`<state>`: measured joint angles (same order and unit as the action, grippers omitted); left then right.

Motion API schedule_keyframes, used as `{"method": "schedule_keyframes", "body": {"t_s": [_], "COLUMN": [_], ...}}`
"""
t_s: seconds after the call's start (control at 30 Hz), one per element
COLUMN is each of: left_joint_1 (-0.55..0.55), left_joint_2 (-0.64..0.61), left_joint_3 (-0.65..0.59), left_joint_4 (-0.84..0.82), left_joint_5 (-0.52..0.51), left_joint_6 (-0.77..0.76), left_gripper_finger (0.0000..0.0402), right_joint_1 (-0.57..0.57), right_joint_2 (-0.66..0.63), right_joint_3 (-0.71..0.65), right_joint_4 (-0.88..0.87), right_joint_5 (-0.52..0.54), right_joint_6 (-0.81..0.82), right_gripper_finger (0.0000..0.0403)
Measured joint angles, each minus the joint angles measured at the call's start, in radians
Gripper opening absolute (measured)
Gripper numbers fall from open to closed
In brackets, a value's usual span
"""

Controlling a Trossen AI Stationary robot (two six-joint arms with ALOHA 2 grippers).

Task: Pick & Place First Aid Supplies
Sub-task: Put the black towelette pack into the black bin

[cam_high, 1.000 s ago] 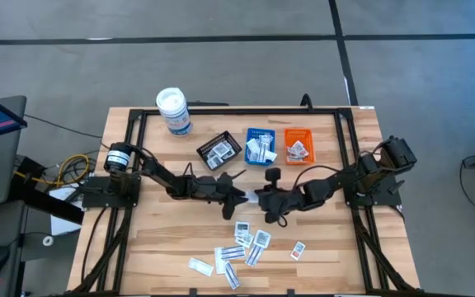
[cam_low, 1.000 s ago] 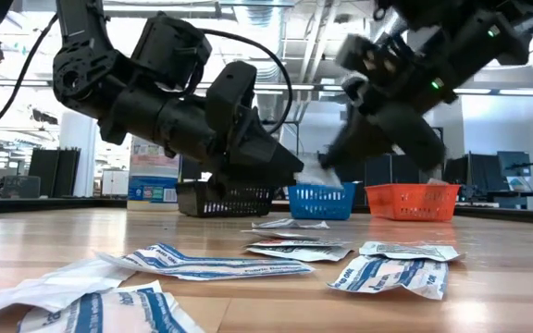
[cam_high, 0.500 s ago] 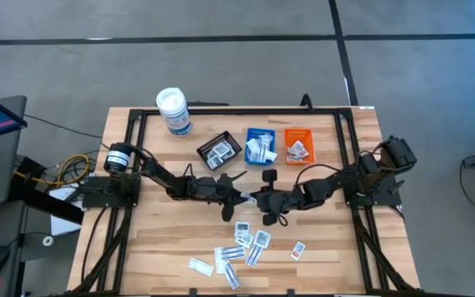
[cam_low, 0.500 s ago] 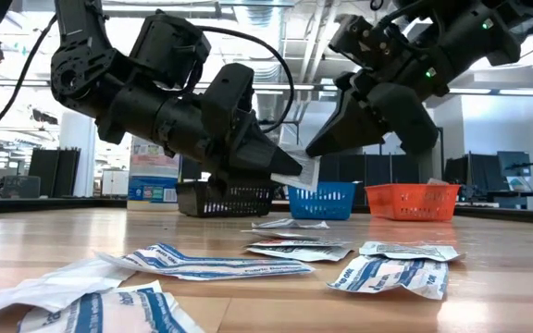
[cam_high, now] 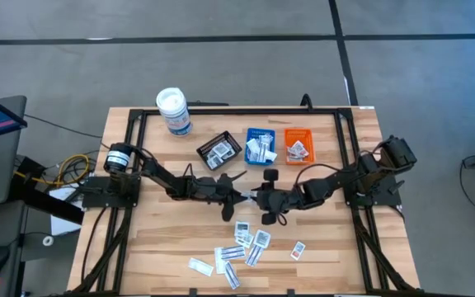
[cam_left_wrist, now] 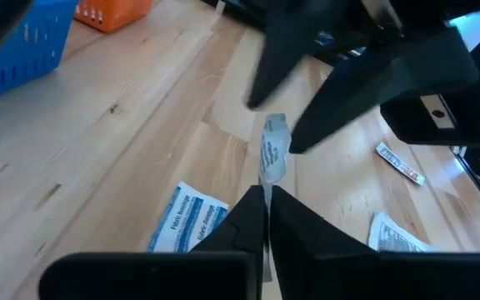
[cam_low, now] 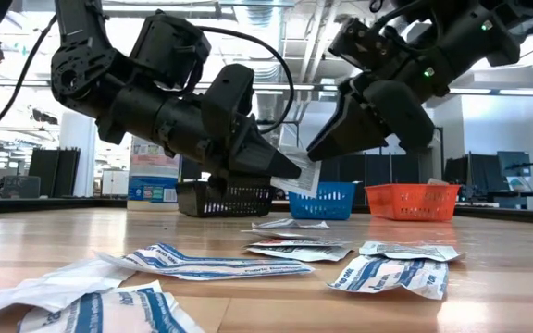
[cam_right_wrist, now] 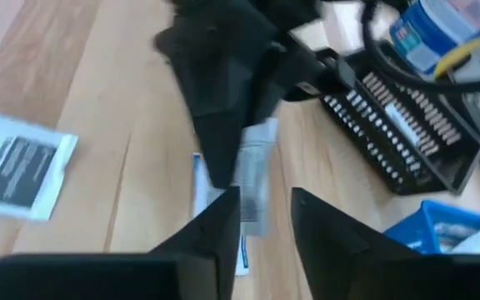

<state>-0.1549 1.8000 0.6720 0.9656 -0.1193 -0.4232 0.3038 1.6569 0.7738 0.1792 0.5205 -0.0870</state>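
While the left gripper (cam_low: 290,171) fingers (cam_left_wrist: 244,218) clamp one packet (cam_left_wrist: 272,157) above the counter (cam_high: 163,239), the right gripper (cam_low: 327,148) fingers (cam_right_wrist: 327,237) stand parted on either side of it. Beyond both, the black tray (cam_high: 218,151), blue tray (cam_high: 260,146) and orange tray (cam_high: 298,145) hold packets; loose packets (cam_high: 242,249) lie below the fingers.

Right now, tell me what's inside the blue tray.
In the high view, the blue tray holds several small white packets piled together. Their print is too small to read, and anything beneath the top packets is covered. The low view shows only its mesh wall.
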Motion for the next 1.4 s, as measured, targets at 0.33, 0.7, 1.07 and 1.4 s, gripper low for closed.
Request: {"method": "schedule_keyframes", "body": {"t_s": [0.33,0.7,1.07,1.4], "left_joint_1": [-0.02,-0.02,-0.021,-0.019], "left_joint_2": [0.0,0.0,0.0,0.0], "left_joint_3": [0.0,0.0,0.0,0.0], "left_joint_4": [0.003,0.004,0.0,0.0], "left_joint_5": [-0.001,-0.03,-0.022,-0.033], "left_joint_6": [0.115,0.135,0.135,0.135], "left_gripper_finger": [0.0007,0.0009,0.0012,0.0012], "right_joint_1": [-0.08,-0.125,-0.121,-0.12], "right_joint_2": [0.0,0.0,0.0,0.0], "right_joint_3": [0.0,0.0,0.002,0.001], "right_joint_4": [0.001,0.008,0.001,-0.01], "right_joint_5": [-0.319,-0.366,-0.406,-0.358], "right_joint_6": [0.274,0.298,0.263,0.269], "right_gripper_finger": [0.0146,0.0079,0.0004,0.0082]}}
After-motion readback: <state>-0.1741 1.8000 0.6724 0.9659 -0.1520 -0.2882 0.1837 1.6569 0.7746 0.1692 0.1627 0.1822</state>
